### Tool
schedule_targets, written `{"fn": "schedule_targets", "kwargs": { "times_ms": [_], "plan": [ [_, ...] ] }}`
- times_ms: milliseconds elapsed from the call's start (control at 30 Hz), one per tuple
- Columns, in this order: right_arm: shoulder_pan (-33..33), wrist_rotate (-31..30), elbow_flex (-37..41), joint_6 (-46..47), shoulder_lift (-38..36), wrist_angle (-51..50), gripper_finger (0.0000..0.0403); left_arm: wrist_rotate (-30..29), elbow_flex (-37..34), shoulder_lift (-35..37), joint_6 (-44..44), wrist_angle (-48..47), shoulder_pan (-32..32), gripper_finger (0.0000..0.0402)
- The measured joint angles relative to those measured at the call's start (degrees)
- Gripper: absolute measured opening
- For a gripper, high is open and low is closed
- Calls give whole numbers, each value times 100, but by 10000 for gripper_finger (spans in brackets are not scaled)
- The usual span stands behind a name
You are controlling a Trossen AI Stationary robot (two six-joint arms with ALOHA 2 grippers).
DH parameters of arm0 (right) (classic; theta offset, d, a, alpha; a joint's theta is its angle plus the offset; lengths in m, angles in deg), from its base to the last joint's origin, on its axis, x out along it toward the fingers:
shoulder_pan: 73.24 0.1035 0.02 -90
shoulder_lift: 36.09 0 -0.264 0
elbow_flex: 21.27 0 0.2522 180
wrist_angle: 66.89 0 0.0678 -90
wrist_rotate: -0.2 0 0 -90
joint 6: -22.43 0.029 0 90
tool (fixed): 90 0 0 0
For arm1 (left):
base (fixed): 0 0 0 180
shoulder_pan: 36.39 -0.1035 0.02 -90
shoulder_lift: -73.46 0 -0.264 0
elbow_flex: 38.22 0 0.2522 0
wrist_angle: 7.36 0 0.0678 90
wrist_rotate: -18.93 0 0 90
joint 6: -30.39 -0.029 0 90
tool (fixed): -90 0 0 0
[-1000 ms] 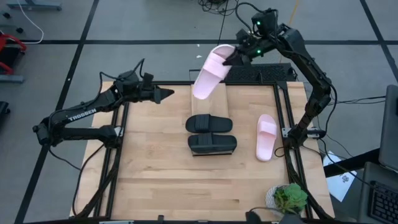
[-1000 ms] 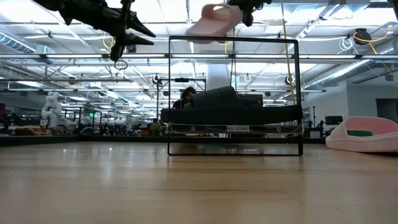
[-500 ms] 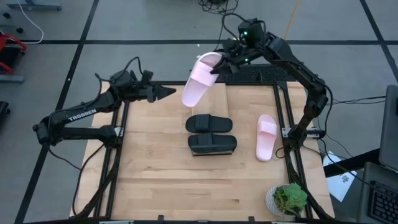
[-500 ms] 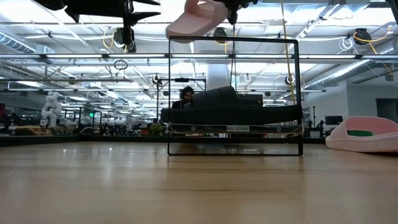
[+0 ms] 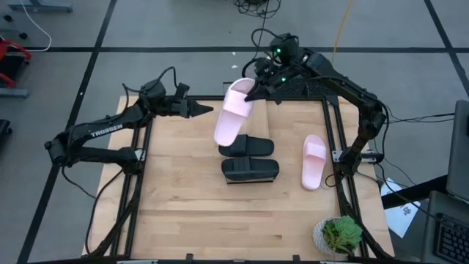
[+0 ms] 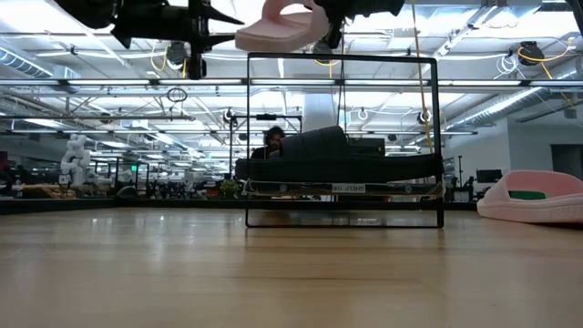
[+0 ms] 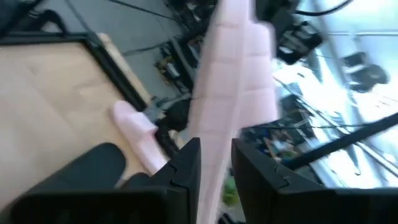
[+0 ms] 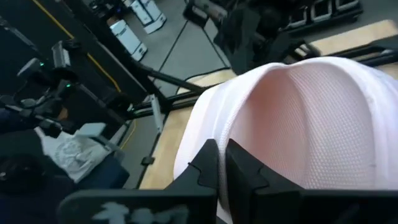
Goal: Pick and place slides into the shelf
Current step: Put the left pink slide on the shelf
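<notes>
My right gripper (image 5: pixel 251 94) is shut on a pale pink slide (image 5: pixel 232 114), high in the air over the table's far middle, above the shelf's top rail (image 6: pixel 342 56). My left gripper (image 5: pixel 210 110) is open by a narrow gap, and its tips point level at the slide's long left edge (image 7: pixel 214 149). Two black slides (image 5: pixel 246 146) (image 5: pixel 250 170) lie on the shelf board (image 6: pixel 342 182), soles down. The second pink slide (image 5: pixel 314 161) rests sole down on the tabletop to the right. My right gripper pinches the pink slide at its broad strap (image 8: pixel 273 155), near the slide's far end, between both fingers. It comes slanting down from the table's far right. The slide is lifted clear and lies nearly level (image 6: pixel 273 27). Whether my left gripper touches the slide's edge, I cannot tell.
The shelf's thin dark frame (image 6: pixel 248 137) stands around the black slides. A potted plant (image 5: pixel 339 235) sits at the table's near right corner. Bare wood (image 5: pixel 183 205) lies in front of the shelf and to its left.
My right gripper has carried the pink slide toward the table's left and near side, over the shelf, and the slide has tipped from a steep slant to nearly level. My left gripper has risen, levelled out and moved right toward the slide.
</notes>
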Motion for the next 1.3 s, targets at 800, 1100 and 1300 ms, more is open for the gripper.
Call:
{"fn": "schedule_targets", "kwargs": {
  "times_ms": [800, 1100, 1300],
  "plan": [
    [161, 90, 374, 262, 0, 445, 0, 590, 1, -611, 463, 589, 404, 86],
    [159, 119, 376, 382, -1, 488, 0, 587, -4, -636, 173, 327, 234, 86],
    [159, 126, 376, 391, -2, 495, 0, 592, -4, -641, 153, 429, 236, 86]
  ]
}}
